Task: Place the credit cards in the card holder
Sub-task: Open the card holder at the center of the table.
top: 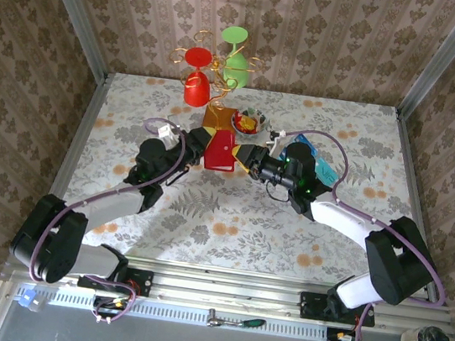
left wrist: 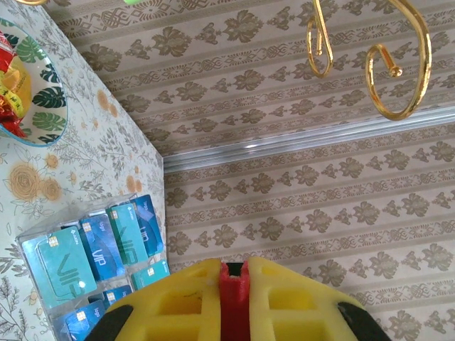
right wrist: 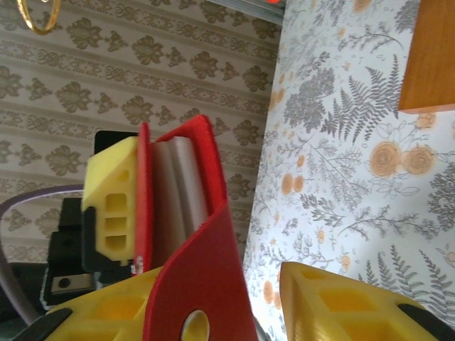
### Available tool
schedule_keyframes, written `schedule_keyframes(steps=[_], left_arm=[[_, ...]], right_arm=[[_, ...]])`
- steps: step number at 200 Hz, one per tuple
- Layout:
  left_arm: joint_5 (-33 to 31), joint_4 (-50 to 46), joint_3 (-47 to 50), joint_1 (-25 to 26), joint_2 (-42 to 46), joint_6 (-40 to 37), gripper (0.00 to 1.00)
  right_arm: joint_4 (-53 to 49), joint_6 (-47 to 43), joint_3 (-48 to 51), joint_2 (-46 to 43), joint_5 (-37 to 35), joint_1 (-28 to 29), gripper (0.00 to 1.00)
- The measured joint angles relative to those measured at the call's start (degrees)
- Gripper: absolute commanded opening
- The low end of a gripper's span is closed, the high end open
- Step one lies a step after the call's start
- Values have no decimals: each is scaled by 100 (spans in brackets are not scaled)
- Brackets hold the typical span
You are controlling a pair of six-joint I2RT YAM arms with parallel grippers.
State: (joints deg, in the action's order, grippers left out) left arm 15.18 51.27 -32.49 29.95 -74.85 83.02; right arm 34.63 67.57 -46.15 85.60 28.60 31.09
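Observation:
The red card holder (top: 221, 154) hangs above the table's middle, spread open like a book. My left gripper (top: 206, 145) is shut on one cover, whose red edge (left wrist: 233, 302) is pinched between its yellow fingers. The other cover (right wrist: 202, 284) curves down between the fingers of my right gripper (right wrist: 220, 277). It rests against the left finger (right wrist: 106, 312), with a wide gap to the right finger (right wrist: 341, 305), so the jaws stand open. The teal-blue credit cards (left wrist: 106, 245) sit in a clear plastic rack (top: 323, 165) on the table, partly hidden behind my right arm.
An orange stand base (top: 218, 117) and a leaf-patterned bowl (top: 249, 123) with wrapped sweets lie just behind the card holder. A gold wire rack carries a red cup (top: 197, 81) and a green cup (top: 235, 53) at the back. Wallpapered walls close in the table.

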Motion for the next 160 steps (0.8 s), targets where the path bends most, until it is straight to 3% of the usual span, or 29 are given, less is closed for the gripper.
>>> schedule_keyframes(steps=[55, 96, 160], left_arm=[[0, 50, 0, 7, -55, 39, 0], [-24, 181, 0, 4, -81, 85, 0], [-68, 243, -2, 7, -219, 142, 0]], right_arm=[[605, 341, 101, 118, 234, -52, 37], [979, 568, 103, 328, 367, -68, 28], [1486, 905, 197, 605, 476, -96, 29]])
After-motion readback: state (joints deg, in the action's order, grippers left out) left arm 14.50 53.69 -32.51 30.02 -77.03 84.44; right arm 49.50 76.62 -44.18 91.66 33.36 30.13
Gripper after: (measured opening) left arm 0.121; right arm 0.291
